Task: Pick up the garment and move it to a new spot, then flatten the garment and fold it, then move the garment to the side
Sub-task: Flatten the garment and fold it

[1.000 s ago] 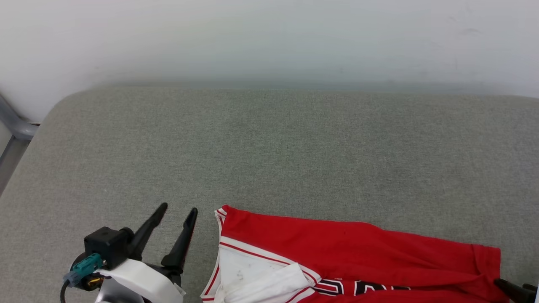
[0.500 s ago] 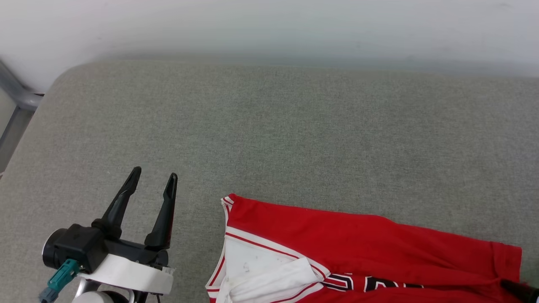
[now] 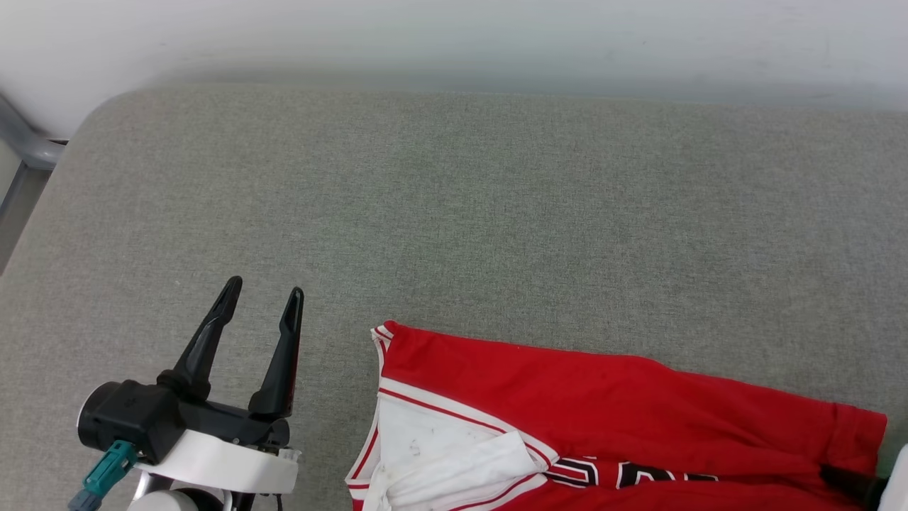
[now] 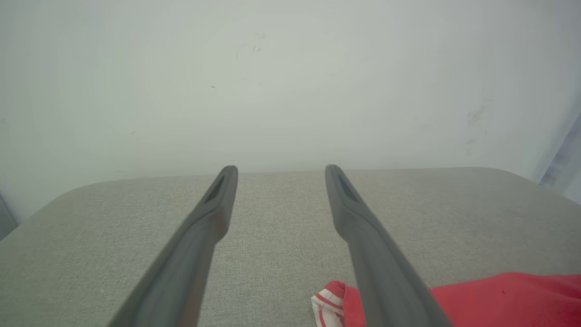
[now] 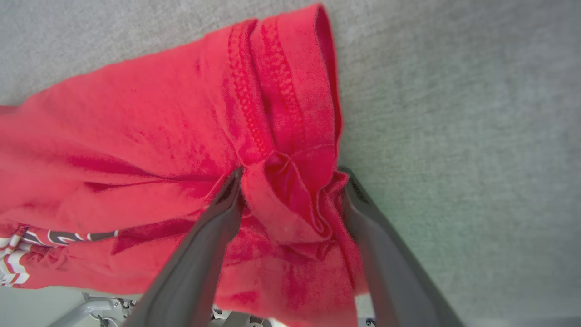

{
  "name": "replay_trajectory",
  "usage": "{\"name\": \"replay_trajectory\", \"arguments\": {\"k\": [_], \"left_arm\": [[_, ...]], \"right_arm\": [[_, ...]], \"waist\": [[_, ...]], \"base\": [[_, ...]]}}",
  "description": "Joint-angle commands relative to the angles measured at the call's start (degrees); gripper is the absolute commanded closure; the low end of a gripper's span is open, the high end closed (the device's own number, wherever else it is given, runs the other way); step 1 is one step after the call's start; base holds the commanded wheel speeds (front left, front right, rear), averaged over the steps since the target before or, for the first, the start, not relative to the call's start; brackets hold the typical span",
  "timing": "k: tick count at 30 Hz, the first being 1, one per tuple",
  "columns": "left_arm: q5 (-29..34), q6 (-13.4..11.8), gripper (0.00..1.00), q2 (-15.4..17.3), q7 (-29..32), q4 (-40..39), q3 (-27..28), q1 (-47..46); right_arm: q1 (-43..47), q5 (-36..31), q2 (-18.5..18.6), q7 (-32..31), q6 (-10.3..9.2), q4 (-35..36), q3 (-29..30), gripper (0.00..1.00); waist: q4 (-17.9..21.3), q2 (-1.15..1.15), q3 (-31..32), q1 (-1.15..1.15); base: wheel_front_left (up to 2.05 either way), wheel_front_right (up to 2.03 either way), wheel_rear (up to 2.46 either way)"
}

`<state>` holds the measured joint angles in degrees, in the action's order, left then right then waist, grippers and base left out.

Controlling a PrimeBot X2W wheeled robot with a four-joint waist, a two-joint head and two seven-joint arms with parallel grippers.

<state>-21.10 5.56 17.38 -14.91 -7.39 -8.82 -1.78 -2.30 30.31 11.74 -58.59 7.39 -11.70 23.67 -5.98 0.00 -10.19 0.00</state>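
Item: garment point(image 3: 603, 411), red jersey, lying on the grey cushion point(image 3: 454, 213) along its near edge, lengthwise left to right, partly folded over itself. White sleeve point(image 3: 440, 454) with red-white striped trim at the garment's left end; black white-outlined lettering point(image 3: 631, 474) partly visible along its near side; stitched red hem at its right end. Left gripper point(image 3: 264, 289): off the garment's left end, near the striped corner point(image 3: 383, 333) but apart from it, above bare cushion; fingers spread wide with nothing between them, pointing away toward the pale wall point(image 3: 454, 35). In the left wrist view that corner sits just beside the lower part of one finger. Right gripper point(image 5: 291, 172): at the garment's right end, over the hem; fingers parted wide and set astride a bunched fold of red cloth that fills the gap and touches both inner faces, not pinched flat. Grey metal tube point(image 3: 28, 149) stands beyond the cushion's far left corner.
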Motion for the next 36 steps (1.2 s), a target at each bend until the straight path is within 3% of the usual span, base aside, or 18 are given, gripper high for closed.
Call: {"name": "replay_trajectory", "arguments": {"k": [1, 7, 12, 13, 14, 15, 27, 36], "left_arm": [[0.22, 0.33, 0.00, -0.39, -0.39, 0.21, 0.25, 0.14], [0.84, 0.97, 0.00, -1.30, -0.39, 0.98, 0.70, 0.14], [1.21, 1.42, 0.00, -2.07, -0.39, 1.52, 1.11, 0.86], [1.27, 1.50, 0.00, -2.22, -0.39, 1.54, 1.15, 1.00], [1.25, 1.41, 0.00, -2.35, -0.40, 1.55, 1.23, 1.15], [1.26, 1.48, 0.00, -2.46, -0.40, 1.61, 1.30, 1.29], [1.35, 1.84, 0.00, -3.24, -0.40, 2.00, 1.81, 1.68], [1.16, 1.93, 0.00, -3.31, -0.40, 2.30, 1.54, 1.50]], "right_arm": [[-0.18, 1.37, -2.75, -0.09, 0.17, -2.25, -2.97, 0.00], [0.28, 4.10, -3.57, 0.53, 0.40, -2.92, -7.99, 0.00], [1.36, 5.37, -1.96, 0.77, 0.39, -3.07, -10.03, 0.04], [1.68, 5.37, -1.45, 1.10, 0.37, -3.33, -10.18, 0.51], [1.81, 5.26, -0.90, 1.60, 0.35, -3.50, -10.20, 0.86], [1.79, 4.98, -0.30, 2.36, 0.26, -3.67, -10.10, 1.00], [-0.13, 0.61, 9.04, 11.27, 0.02, -5.83, -8.47, 1.00], [-2.79, -6.17, 14.17, 17.87, 0.04, -11.23, -5.11, 1.00]], "waist": [[0.00, 0.00, -0.06, 0.00], [-0.10, 0.00, 0.53, 0.00], [-0.01, 0.00, 1.57, 0.00], [0.01, 0.00, 1.75, 0.00], [0.01, 0.00, 1.89, 0.00], [0.03, 0.00, 2.03, 0.00], [0.62, 0.00, 2.90, 0.00], [0.88, 0.00, 3.45, 0.00]], "base": [[0.00, 0.00, 0.00], [0.00, 0.00, 0.00], [0.00, 0.00, 0.00], [0.00, 0.00, 0.00], [0.00, 0.00, 0.00], [0.00, 0.00, 0.00], [0.00, 0.00, 0.00], [0.00, 0.00, 0.00]]}}
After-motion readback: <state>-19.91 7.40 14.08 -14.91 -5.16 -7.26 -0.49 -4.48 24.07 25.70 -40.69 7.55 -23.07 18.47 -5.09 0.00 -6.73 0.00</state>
